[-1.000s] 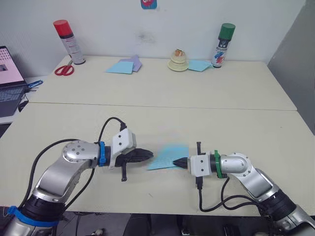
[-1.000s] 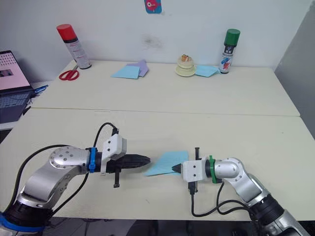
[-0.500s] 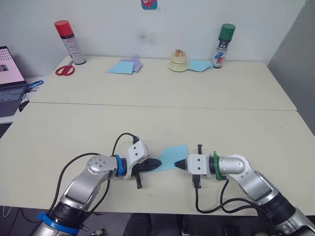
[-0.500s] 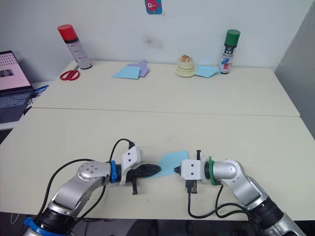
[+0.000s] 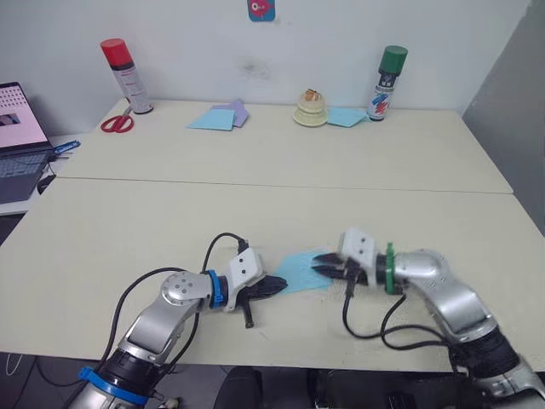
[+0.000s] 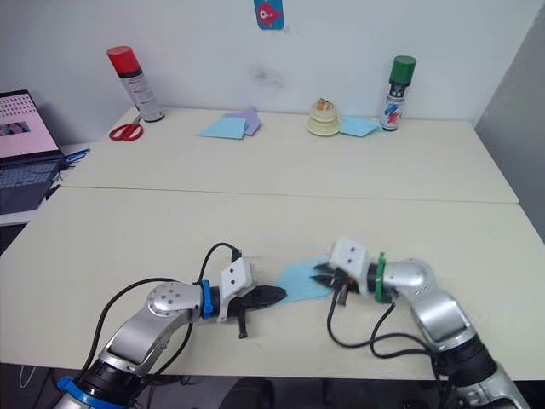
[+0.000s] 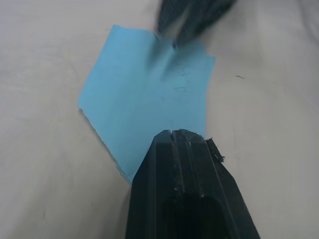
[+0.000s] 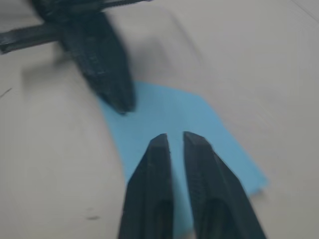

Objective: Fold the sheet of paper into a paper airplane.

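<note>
Light-blue creased paper sheet (image 5: 300, 271) lies flat near the front edge of the cream table (image 5: 281, 213), and from the head camera I see it caught between my two arms. My left gripper (image 5: 277, 285) reaches in from the left with its black fingers pressed together, tips resting on the sheet's near-left corner. My right gripper (image 5: 322, 263) comes in from the right, fingers a little apart, over the sheet's right edge. Far back by the wall stand a red-capped spray can (image 5: 119, 75) beside red-handled scissors (image 5: 116, 123), a pair of flat sheets, light blue over lilac, a small cream stack of dishes (image 5: 310, 107) and a green-capped spray can (image 5: 384, 83); a laptop (image 5: 19, 145) sits at the far left. In my left wrist view the closed fingers (image 7: 184, 164) sit on one edge of the paper, with the other gripper's dark tips at the opposite edge. In my right wrist view the two fingers (image 8: 157, 164) show a narrow gap between them just above the blue paper, nothing clamped, the left gripper's tip touching the sheet's far side.
</note>
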Controlling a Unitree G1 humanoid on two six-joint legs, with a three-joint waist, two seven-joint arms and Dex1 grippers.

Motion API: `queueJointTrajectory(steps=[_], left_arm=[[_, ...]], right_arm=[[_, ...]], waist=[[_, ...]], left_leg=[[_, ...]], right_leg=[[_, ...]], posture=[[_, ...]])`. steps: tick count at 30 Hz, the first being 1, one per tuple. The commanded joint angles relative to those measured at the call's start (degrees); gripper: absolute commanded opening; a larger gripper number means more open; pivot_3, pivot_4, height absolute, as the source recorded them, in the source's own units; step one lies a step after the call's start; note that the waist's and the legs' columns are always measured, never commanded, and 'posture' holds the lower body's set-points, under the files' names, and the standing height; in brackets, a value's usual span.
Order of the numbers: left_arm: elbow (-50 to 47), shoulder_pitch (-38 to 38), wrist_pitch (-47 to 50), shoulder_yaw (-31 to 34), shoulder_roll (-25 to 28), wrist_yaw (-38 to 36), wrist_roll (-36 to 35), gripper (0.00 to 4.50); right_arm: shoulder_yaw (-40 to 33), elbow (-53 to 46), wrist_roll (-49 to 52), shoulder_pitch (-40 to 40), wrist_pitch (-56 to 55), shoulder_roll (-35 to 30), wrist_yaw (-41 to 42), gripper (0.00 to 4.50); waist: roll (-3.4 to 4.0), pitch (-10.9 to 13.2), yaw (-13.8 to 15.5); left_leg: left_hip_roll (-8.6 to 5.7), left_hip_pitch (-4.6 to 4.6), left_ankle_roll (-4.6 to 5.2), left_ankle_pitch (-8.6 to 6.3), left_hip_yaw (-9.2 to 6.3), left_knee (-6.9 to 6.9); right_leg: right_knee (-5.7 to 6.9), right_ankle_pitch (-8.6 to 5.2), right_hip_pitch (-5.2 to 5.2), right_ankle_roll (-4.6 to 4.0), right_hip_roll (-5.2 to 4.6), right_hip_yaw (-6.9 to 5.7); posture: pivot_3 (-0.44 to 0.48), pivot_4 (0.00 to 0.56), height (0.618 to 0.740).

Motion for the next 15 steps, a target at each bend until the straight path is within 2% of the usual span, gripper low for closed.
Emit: queueJointTrajectory(steps=[1,6,9,15], left_arm=[[2.5,1.5,0.4,-2.8,0.3,-0.2,3.1,0.0],[2.2,1.7,0.1,-3.2,0.0,-0.1,3.4,0.0],[1.8,1.8,0.1,-3.3,-0.2,-0.1,3.5,0.0],[1.1,2.0,0.2,-3.3,-0.3,0.0,3.6,0.0]], right_arm=[[-4.2,-2.5,7.4,-2.6,13.4,-1.5,0.7,2.0],[-4.7,-0.9,11.9,-5.9,29.2,-1.9,-1.9,3.67],[-4.6,1.7,13.5,-8.0,35.3,0.9,-4.7,3.67],[-3.3,8.1,13.7,-12.1,38.2,5.8,-8.8,3.67]], waist=[[0.03,-0.1,0.0],[0.17,-0.1,0.0],[0.16,-0.1,0.0],[0.17,-0.2,-0.1]], left_leg=[[0.0,0.0,0.0,0.0,0.0,0.0],[0.0,-0.02,0.01,0.0,-0.01,-0.02],[0.0,-0.04,0.01,0.0,-0.01,-0.01],[-0.02,-0.05,0.01,-0.01,0.02,0.0]], right_leg=[[0.0,0.0,0.0,-0.01,0.0,-0.01],[0.0,0.0,-0.01,-0.02,0.01,-0.01],[-0.03,0.0,-0.01,-0.02,0.0,-0.01],[-0.05,0.03,-0.02,0.04,0.0,0.02]], posture=[[0.0,0.15,0.729],[0.0,0.15,0.729],[0.0,0.15,0.729],[0.0,0.15,0.729]])
